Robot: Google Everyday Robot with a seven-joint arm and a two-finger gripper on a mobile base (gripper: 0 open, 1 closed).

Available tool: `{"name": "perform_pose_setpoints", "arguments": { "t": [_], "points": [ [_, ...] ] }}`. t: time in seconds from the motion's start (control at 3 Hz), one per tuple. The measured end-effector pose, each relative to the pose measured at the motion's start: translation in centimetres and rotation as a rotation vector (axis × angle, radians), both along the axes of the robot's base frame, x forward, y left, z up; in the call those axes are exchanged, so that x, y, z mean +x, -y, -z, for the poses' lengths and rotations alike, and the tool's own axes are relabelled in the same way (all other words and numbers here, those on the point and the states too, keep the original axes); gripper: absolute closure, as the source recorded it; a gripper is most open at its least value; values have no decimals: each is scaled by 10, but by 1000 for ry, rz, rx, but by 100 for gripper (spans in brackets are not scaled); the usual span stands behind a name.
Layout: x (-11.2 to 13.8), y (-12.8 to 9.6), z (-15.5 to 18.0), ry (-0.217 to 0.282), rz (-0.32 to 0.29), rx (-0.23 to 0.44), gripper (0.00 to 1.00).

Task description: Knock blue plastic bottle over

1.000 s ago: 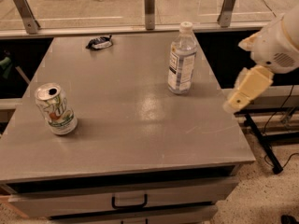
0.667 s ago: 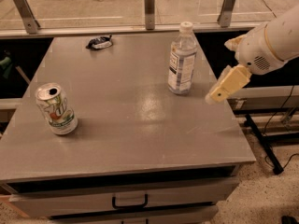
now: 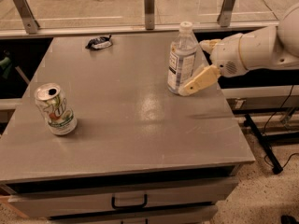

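Observation:
The blue plastic bottle (image 3: pixel 180 59) stands upright on the grey table (image 3: pixel 126 139), at its back right. It is clear with a white cap and a white-and-blue label. My gripper (image 3: pixel 193 68) reaches in from the right, just to the right of the bottle. It is open and holds nothing. Its lower finger (image 3: pixel 198 80) slants down to the bottle's base on the right side and looks to be touching it. The upper finger (image 3: pixel 206 45) sits behind, near the bottle's shoulder.
A silver-green soda can (image 3: pixel 55 108) stands at the table's left. A small dark object (image 3: pixel 99 42) lies at the back left. A glass rail with metal posts (image 3: pixel 148 6) runs behind the table. A drawer handle (image 3: pixel 129 202) is below the front edge. Cables lie on the floor at right.
My arm has moved left and farther over the table, from beyond its right edge up to the bottle. The bottle is still upright and in the same place.

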State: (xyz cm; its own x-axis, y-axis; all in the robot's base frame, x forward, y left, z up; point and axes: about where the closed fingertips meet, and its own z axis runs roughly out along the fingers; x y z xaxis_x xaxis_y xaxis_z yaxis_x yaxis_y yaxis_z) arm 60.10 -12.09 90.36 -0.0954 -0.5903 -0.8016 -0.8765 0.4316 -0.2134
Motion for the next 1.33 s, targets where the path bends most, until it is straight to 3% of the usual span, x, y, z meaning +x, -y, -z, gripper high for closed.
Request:
{"name": "perform_pose_setpoints", "arguments": {
  "t": [0.33,0.67,1.33],
  "points": [
    [11,-42,-6,36,-84,121,0],
    [19,-81,-20,79,-158,191,0],
    [14,-129,-64,133,-255,245,0]
  ]
}}
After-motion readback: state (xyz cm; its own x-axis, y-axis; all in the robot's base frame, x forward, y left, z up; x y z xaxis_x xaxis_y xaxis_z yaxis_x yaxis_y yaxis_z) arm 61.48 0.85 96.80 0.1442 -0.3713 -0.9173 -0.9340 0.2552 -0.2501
